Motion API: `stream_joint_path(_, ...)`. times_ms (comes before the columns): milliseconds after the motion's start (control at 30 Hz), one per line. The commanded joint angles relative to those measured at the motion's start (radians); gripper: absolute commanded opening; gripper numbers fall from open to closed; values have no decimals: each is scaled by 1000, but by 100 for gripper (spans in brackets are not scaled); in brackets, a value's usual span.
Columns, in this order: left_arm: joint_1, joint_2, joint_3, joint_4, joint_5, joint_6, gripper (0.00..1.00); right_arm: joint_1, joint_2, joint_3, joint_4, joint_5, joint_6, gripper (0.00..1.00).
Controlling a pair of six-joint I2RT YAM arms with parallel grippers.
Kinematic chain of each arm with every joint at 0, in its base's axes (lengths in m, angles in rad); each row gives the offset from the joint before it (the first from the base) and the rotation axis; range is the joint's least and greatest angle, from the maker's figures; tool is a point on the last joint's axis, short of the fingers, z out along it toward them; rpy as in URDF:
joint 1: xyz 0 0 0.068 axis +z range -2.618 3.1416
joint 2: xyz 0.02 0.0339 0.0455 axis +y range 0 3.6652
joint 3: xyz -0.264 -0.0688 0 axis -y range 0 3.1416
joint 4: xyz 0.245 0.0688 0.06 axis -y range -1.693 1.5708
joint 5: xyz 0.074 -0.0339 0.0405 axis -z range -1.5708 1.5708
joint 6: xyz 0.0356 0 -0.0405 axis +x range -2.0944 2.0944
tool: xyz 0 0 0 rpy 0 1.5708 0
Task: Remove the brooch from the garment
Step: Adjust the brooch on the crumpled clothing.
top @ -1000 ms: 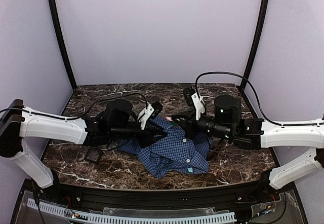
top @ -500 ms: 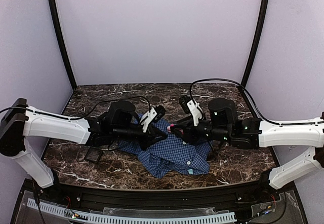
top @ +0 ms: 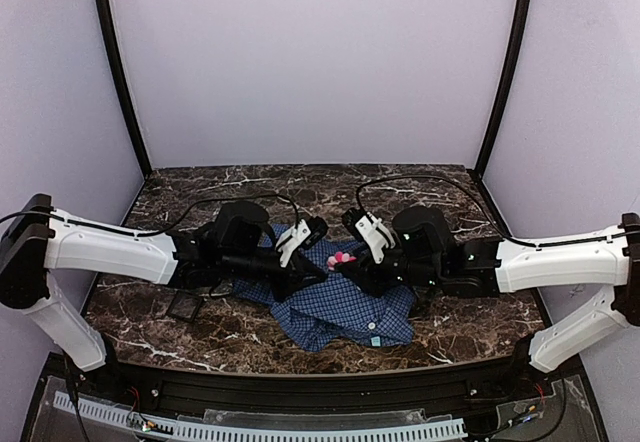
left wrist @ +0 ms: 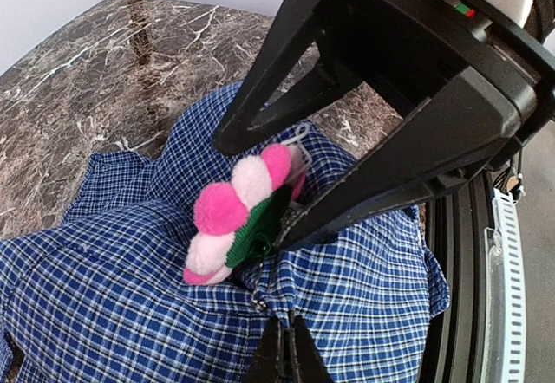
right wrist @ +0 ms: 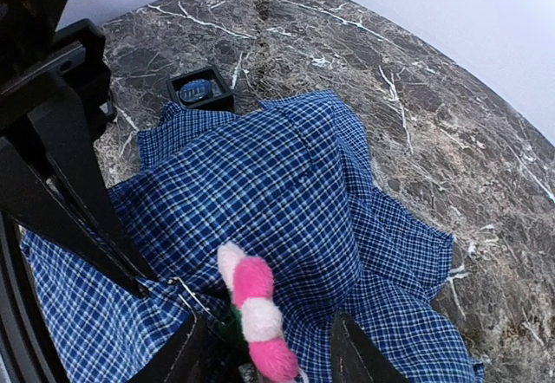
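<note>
**While your left gripper point(left wrist: 282, 348) pinches the garment point(right wrist: 286, 175), the right gripper point(right wrist: 264, 353) straddles the brooch point(left wrist: 238, 214)**

The garment lies crumpled in the middle of the table point(top: 180, 187), closer to its near edge. Your left gripper is closed tight on a raised fold of it, just beside the brooch. The brooch stands tilted on that fold, showing pink and white petals over a green backing. Your right gripper's fingers point(left wrist: 408, 171) are spread wide on either side of it.
</note>
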Motion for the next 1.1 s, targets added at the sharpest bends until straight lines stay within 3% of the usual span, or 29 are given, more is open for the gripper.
stream_joint_path(0,2,-46,5,-42,46,74,1,8,-3,-2,11,46,-45,48)
stream_joint_path(233,1,-87,-5,-88,84,132,1,7,-29,-14,14,-9,-96,55)
stream_joint_path(500,0,-142,0,-153,201,204,1,16,-53,-37,50,-248,-135,51)
stream_joint_path(900,2,-195,18,-226,249,268,1,61,-33,-29,62,-324,-155,36)
stream_joint_path(1067,1,-193,1,-173,158,249,1,84,-15,-49,118,-354,-115,14)
